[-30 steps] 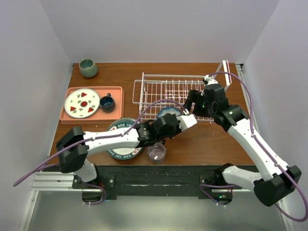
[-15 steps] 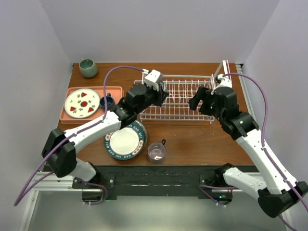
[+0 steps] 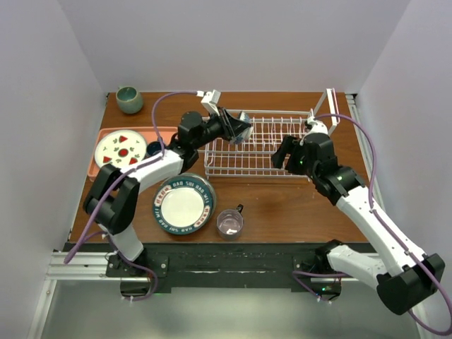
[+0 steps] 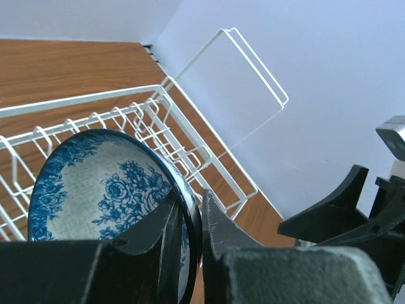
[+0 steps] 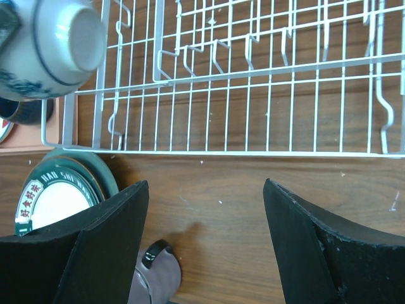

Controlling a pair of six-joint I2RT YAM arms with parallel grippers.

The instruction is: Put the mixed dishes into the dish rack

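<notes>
The bowl [image 4: 107, 190] is white inside, covered in blue roses and leaves, with a dark blue rim. Its outside is white with blue flowers and a thin blue line near the foot. The rack [image 3: 261, 148] is white wire. The table [image 3: 282, 205] is reddish-brown wood grain. Lower left of centre, the big plate [image 3: 183, 205] has a white middle and a dark teal rim with white letters and small red marks. A plain teal plate [image 5: 106, 175] edges out beneath it. The mug [image 3: 229, 223] is clear pinkish glass. At left, the tray [image 3: 134, 130] is salmon pink. On the tray, the fruit plate [image 3: 121, 150] is white with red slices and green sprigs. The cup [image 3: 128, 99] at upper left is grey-green.
</notes>
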